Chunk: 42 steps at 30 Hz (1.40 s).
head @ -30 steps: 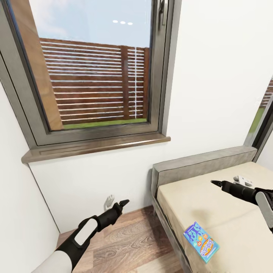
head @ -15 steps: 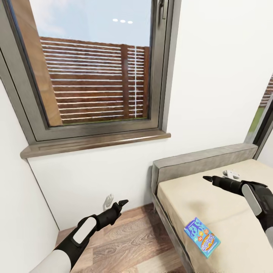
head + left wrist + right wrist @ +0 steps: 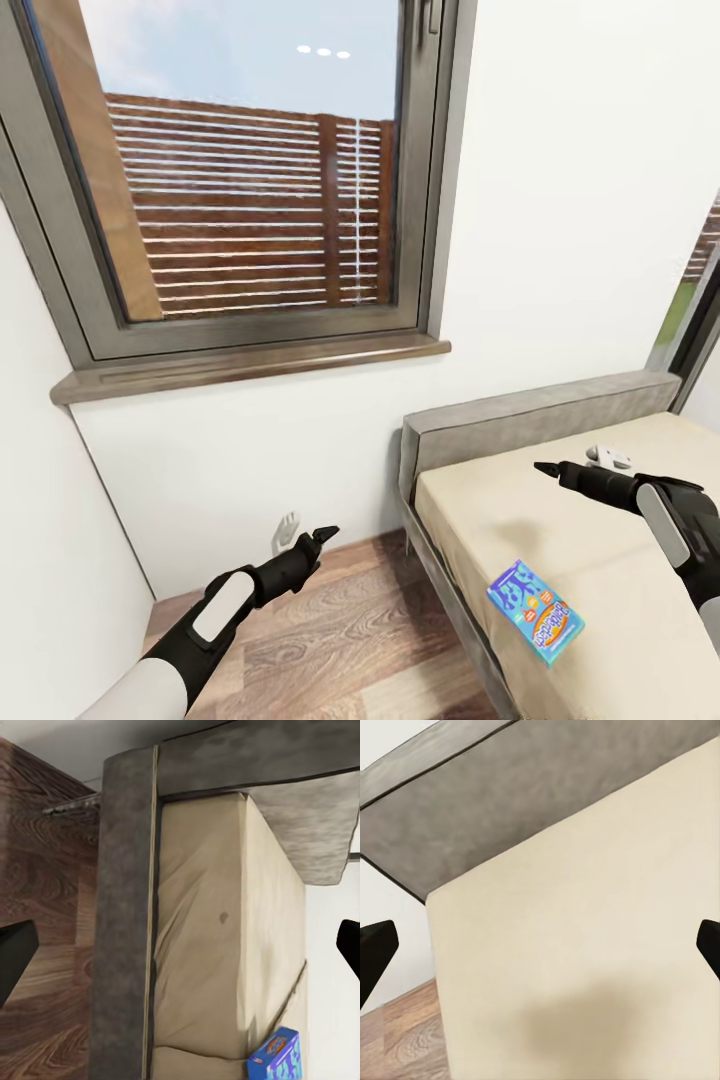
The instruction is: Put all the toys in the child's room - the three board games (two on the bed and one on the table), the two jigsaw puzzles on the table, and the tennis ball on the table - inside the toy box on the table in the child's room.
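You are looking at a corner of the child's room. A big window (image 3: 240, 180) with a grey frame sits in the white wall, and a brown sill (image 3: 250, 368) runs under it. Through the glass you see a brown slat fence (image 3: 250, 210) and blue sky.

The bed (image 3: 560, 520) is at the right, with a beige mattress, a grey frame and a low grey headboard (image 3: 530, 430). One board game (image 3: 535, 610), a small blue box with orange on it, lies flat on the mattress near the edge closest to you. A small white and grey thing (image 3: 607, 458) shows near the headboard; it is part of your right arm.

Your left claw (image 3: 322, 537) hangs over the wood floor (image 3: 340, 640), beside the bed. In the left wrist view its two dark tips sit far apart, so it is wide and holds nothing. That view also shows the blue box at the near edge of the mattress.

Your right claw (image 3: 545, 467) hangs over the mattress, up near the headboard and well apart from the board game. In the right wrist view its tips are far apart too, so it is wide and holds nothing. A soft shadow (image 3: 585, 1027) falls on the mattress under it.
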Tool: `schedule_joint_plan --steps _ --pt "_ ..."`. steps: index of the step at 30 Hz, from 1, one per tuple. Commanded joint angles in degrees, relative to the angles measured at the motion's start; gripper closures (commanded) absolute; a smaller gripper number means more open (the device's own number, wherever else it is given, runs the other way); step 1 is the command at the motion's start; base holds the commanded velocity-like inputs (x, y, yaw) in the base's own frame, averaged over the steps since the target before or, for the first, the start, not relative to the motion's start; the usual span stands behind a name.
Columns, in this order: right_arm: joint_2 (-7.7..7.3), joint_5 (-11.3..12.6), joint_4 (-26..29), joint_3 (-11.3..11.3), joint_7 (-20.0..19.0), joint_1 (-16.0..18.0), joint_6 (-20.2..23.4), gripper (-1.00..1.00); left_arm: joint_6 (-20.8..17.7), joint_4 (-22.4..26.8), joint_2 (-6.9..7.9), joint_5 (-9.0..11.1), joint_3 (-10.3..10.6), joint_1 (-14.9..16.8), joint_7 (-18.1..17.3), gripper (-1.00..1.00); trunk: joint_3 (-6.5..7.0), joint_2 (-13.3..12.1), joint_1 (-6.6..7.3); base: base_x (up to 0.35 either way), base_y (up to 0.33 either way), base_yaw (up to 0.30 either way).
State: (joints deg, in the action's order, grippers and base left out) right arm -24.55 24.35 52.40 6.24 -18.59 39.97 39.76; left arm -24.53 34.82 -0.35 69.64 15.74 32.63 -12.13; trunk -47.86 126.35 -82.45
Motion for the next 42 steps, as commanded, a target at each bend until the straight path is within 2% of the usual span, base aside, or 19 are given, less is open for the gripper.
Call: schedule_joint_plan --steps 1,20,30,38,42 --pt "0.01 -0.01 0.04 0.13 -0.21 0.03 0.33 -1.0 -0.16 -0.03 0.01 0.32 0.07 0.05 -0.07 -1.0 -0.24 0.44 -0.22 0.0 0.0 0.0" --pt "-0.37 0.01 0.86 0.22 -0.21 0.03 0.48 -1.0 -0.39 -0.02 -0.35 0.39 0.09 0.17 -0.75 -1.0 -3.65 8.06 -4.39 0.0 0.0 0.0" --pt "-2.35 0.31 2.87 0.3 -0.21 -0.03 1.94 -1.0 -1.18 0.07 -1.17 0.23 0.15 0.23 -4.04 -1.0 -5.45 12.07 -6.59 0.0 0.0 -0.098" --pt "-3.41 0.39 3.77 0.33 -0.21 -0.05 3.03 -1.0 -1.92 1.56 -1.56 0.07 0.54 0.28 -6.96 -1.0 -5.45 12.07 -6.59 0.0 0.0 -0.22" --pt "-3.71 0.41 4.11 0.53 -0.21 -0.06 3.29 -1.0 -2.04 2.84 -1.64 0.05 1.83 0.22 -8.19 -1.0 -5.45 12.07 -6.59 0.0 0.0 -0.249"
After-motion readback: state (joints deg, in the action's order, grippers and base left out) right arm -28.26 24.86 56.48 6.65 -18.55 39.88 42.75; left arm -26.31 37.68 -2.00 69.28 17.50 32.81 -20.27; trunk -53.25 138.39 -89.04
